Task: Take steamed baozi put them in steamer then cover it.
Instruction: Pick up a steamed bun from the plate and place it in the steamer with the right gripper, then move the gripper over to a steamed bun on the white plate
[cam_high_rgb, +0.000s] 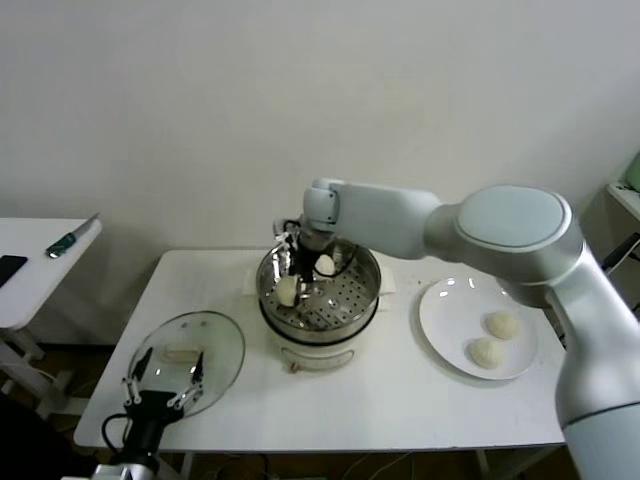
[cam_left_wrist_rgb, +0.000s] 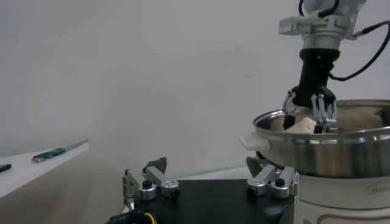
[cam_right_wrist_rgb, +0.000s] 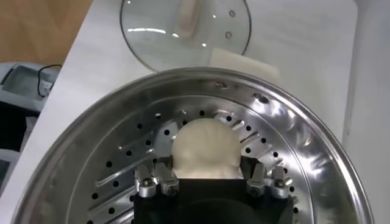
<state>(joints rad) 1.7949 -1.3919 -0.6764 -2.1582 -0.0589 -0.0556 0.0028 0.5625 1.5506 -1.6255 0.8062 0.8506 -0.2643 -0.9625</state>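
The steel steamer (cam_high_rgb: 362, 300) stands mid-table on its white base. My right gripper (cam_high_rgb: 291, 276) reaches down into it, shut on a steamed baozi (cam_high_rgb: 288, 292). In the right wrist view that baozi (cam_right_wrist_rgb: 206, 146) fills the gap of the right gripper (cam_right_wrist_rgb: 206, 171), low over the perforated floor (cam_right_wrist_rgb: 128, 164), with a finger against each side. A second baozi (cam_high_rgb: 325, 264) lies further back in the basket. Two more baozi (cam_high_rgb: 502, 325) (cam_high_rgb: 486, 352) rest on the white plate (cam_high_rgb: 450, 305). The glass cover (cam_high_rgb: 215, 345) lies flat at the front left. My left gripper (cam_high_rgb: 162, 388) hovers open at its near edge.
A side table at the far left carries a green-handled tool (cam_high_rgb: 66, 241) and a dark phone (cam_high_rgb: 10, 268). A white side handle juts from the steamer toward the cover. The left wrist view shows the steamer's rim (cam_left_wrist_rgb: 317, 135) close to the open left gripper (cam_left_wrist_rgb: 210, 178).
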